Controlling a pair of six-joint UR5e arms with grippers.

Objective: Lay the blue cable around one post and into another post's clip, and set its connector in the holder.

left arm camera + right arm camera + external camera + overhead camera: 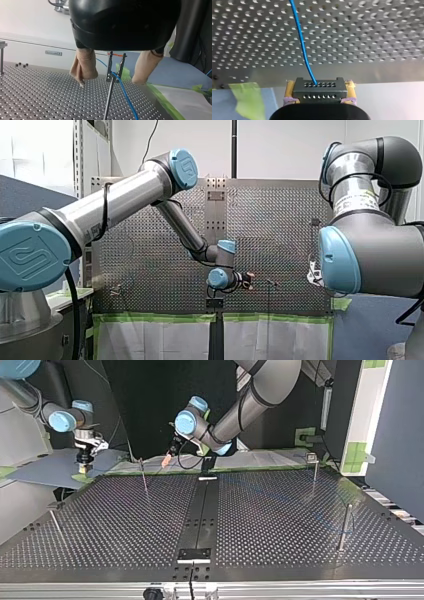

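Two jobs: my right gripper (320, 93) clamps the connector (319, 87) to tension the blue cable (300, 37); my left gripper (110, 82) stands wide astride the clip post (108, 105) it threads, just left of the middle in the top view.

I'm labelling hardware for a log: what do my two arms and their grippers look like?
The left arm and right arm are silver-grey tubes with blue joint caps and black cables. The left gripper is black with beige pads; the right gripper, also black, has yellow pads.
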